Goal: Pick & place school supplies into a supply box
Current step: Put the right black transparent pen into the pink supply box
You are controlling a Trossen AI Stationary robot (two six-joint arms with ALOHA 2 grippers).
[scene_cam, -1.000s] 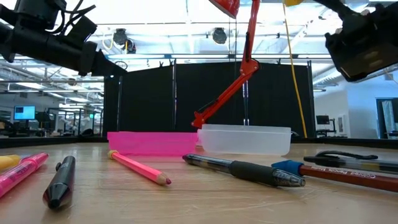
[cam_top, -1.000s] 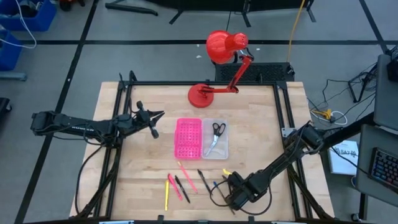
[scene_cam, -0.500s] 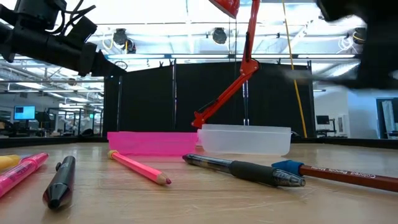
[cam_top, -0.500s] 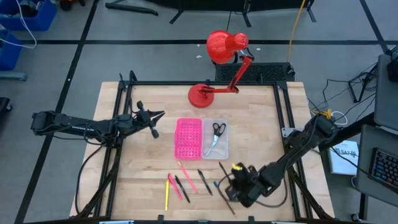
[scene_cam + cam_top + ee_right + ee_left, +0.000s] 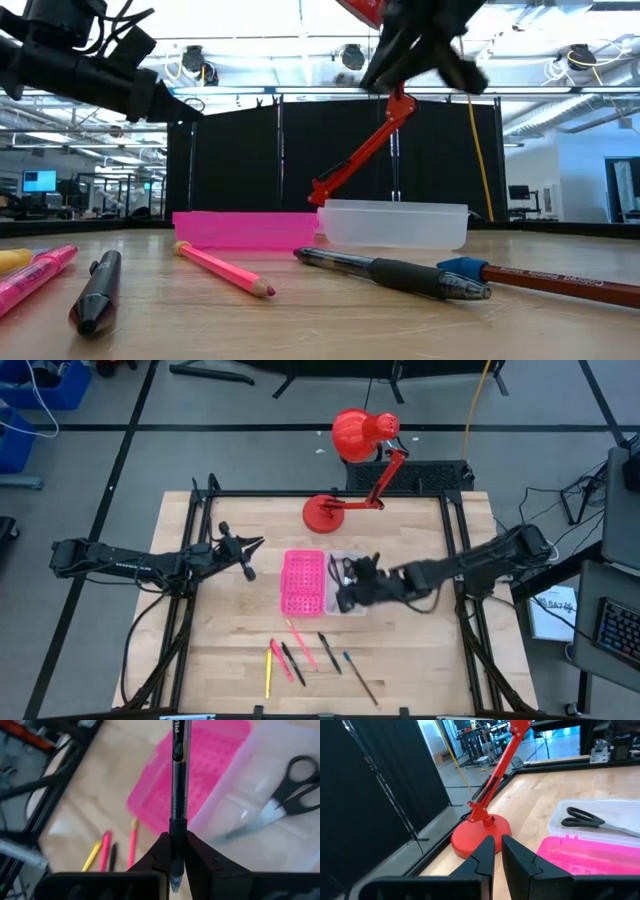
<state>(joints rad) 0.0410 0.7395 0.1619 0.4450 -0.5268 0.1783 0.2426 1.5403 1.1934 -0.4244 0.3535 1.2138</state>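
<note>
The supply box lies mid-table, its pink perforated half (image 5: 303, 582) joined to the clear tray (image 5: 352, 600). Black-handled scissors (image 5: 286, 795) lie in the clear tray. My right gripper (image 5: 352, 586) hovers above the clear tray, shut on a black pen (image 5: 178, 770). Several pens and pencils lie near the table's near edge: yellow (image 5: 268, 673), a pink pencil (image 5: 301, 644), a black pen (image 5: 329, 653) and a blue-tipped one (image 5: 358, 675). My left gripper (image 5: 246, 556) waits slightly open above the table's left part. My right gripper pinches the black pen between its two fingers (image 5: 162, 851) at the dark grip section (image 5: 178, 827) near one end. The pen lies across the fingers and sticks out to one side of them. It is lifted clear above the box.
A red desk lamp stands with its base (image 5: 324, 512) at the far edge behind the box and its head (image 5: 358, 433) beyond the table. In the low view a black pen (image 5: 395, 271), a pink pencil (image 5: 225, 270) and a black marker (image 5: 95, 291) lie in front of the box.
My right gripper has risen from the pens at the table's near edge, carrying the black pen. It has swung toward the far edge and somewhat left, to above the clear tray. The pen has been lifted clear off the table.
</note>
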